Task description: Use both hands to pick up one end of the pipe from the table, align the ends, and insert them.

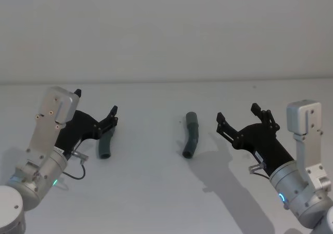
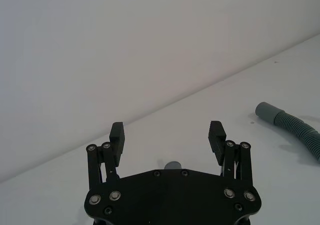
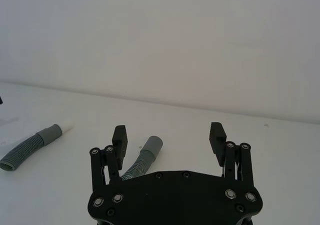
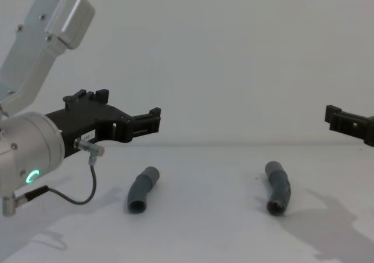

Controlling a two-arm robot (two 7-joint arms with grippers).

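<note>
We look across a plain white, flat matte table point(image 1: 156, 203) that runs back to a pale grey wall point(image 1: 166, 31) along its far edge. Two short dark grey, slightly bent plastic tubes lie flat on it, well apart: the left pipe piece point(image 1: 105, 145) on the table's left half and the right pipe piece point(image 1: 191, 135) a little right of its middle. The black plastic parallel-jaw left gripper point(image 1: 96, 103), on a silver-grey arm with a green ring light, hangs above the table over the far end of the left pipe piece. Its jaws stand wide apart and grip nothing. In the left wrist view we see a grey bit of that piece showing past the palm, roughly midway between the fingers and clear of both. The matching right gripper point(image 1: 238, 113) hovers off the table just to the right of the right pipe piece, not touching it, with its jaws also spread wide and empty. In the right wrist view that piece lies ahead on the table, nearer one finger than the other. Farther off in that view, the left pipe piece ends in a smooth grey cuff point(image 3: 66, 128).
</note>
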